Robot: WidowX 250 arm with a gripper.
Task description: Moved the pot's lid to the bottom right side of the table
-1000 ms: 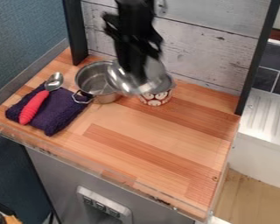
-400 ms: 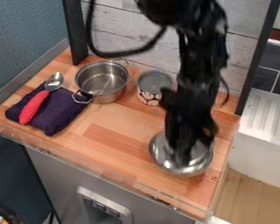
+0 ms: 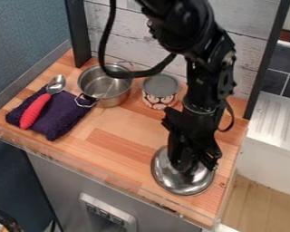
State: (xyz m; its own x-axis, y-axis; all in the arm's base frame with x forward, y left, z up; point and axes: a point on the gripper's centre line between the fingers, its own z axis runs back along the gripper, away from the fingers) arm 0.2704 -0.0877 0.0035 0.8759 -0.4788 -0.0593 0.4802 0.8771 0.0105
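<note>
So the gripper [image 3: 185,170]'s right over the lid [image 3: 182,177] on the table [image 3: 126,152], can't tell if it's pinching it.

From my station I record a lid [image 3: 179,180] and pot [image 3: 103,87] of smooth, glossy metal; a rough, knitted-looking cloth [image 3: 55,115]; a spoon [image 3: 43,99] with shiny metal bowl and ridged handle; a smooth wood tabletop [image 3: 120,140].
</note>
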